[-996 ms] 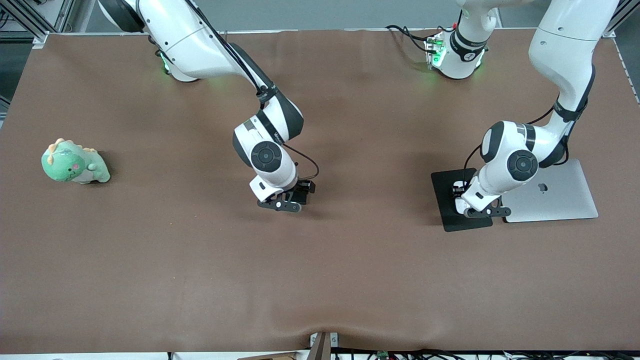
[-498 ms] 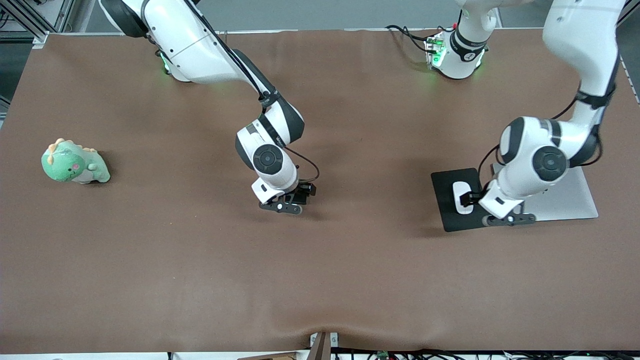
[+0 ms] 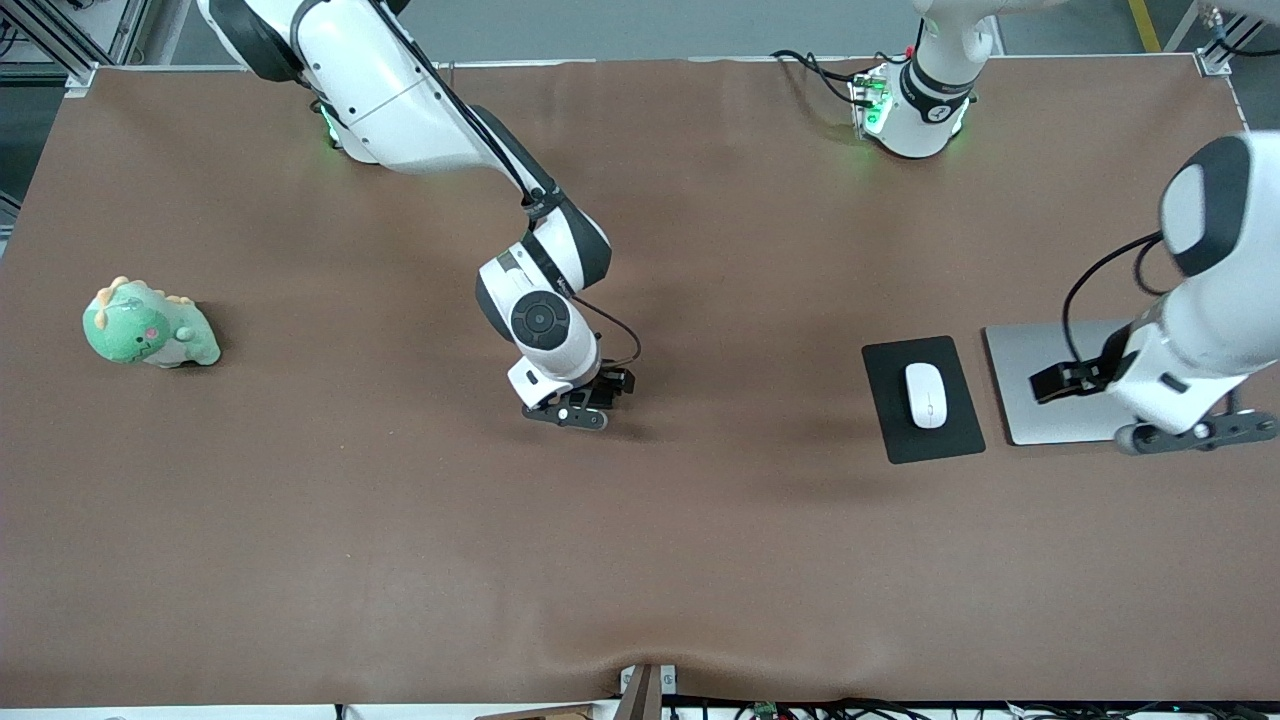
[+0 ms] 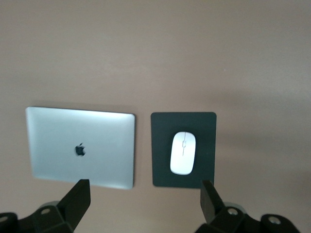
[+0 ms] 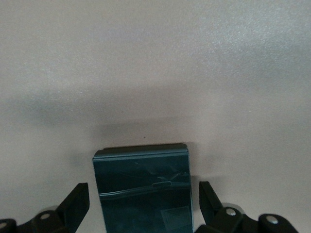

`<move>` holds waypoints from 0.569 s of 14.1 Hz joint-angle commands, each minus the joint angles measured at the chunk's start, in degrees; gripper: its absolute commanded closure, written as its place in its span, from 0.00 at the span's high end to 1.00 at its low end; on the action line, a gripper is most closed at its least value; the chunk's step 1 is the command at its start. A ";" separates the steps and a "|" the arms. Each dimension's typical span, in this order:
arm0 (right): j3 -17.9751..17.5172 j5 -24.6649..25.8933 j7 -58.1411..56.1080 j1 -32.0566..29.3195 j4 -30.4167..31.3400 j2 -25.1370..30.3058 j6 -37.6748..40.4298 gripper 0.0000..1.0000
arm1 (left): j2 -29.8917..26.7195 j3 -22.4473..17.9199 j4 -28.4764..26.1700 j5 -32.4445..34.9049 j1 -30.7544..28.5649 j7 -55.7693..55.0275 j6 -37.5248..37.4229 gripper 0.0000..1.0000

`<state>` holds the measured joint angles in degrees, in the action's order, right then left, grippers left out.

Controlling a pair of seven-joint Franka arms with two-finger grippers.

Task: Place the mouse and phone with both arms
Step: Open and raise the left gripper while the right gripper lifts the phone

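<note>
The white mouse (image 3: 925,394) lies on the black pad (image 3: 890,425); both also show in the left wrist view, the mouse (image 4: 183,153) on the pad (image 4: 160,170). My left gripper (image 3: 1195,432) is open and empty, raised over the silver laptop's edge toward the left arm's end of the table; its fingers (image 4: 80,199) show wide apart. My right gripper (image 3: 567,412) is low over the table's middle. In the right wrist view it (image 5: 143,206) is open, with the black phone (image 5: 142,189) lying flat between the fingers, a gap on each side. In the front view the gripper hides the phone.
A closed silver laptop (image 3: 1050,385) lies beside the pad toward the left arm's end, also in the left wrist view (image 4: 80,145). A green plush dinosaur (image 3: 148,325) sits toward the right arm's end of the brown table.
My left gripper has let go of the mouse, risen and swung away over the laptop, leaving the mouse on the pad. My right gripper has barely moved.
</note>
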<state>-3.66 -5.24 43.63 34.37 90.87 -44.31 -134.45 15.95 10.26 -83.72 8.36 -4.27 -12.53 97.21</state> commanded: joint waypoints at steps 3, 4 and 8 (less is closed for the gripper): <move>0.15 1.28 3.56 1.05 0.10 -1.21 -2.22 1.00 | -7.93 0.55 0.92 0.16 -3.03 2.77 -4.48 1.00; 0.15 1.28 3.56 0.96 0.10 -1.21 -2.22 0.95 | -9.26 0.47 0.84 -0.36 -3.03 2.86 -4.75 1.00; 0.15 1.20 3.13 0.18 0.01 -0.43 -1.17 0.23 | -15.32 -6.09 -1.88 -5.28 1.16 8.21 -8.09 1.00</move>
<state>-3.56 -4.64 45.81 34.74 90.96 -44.86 -135.45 4.13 8.74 -82.50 5.42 -6.13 -7.41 90.05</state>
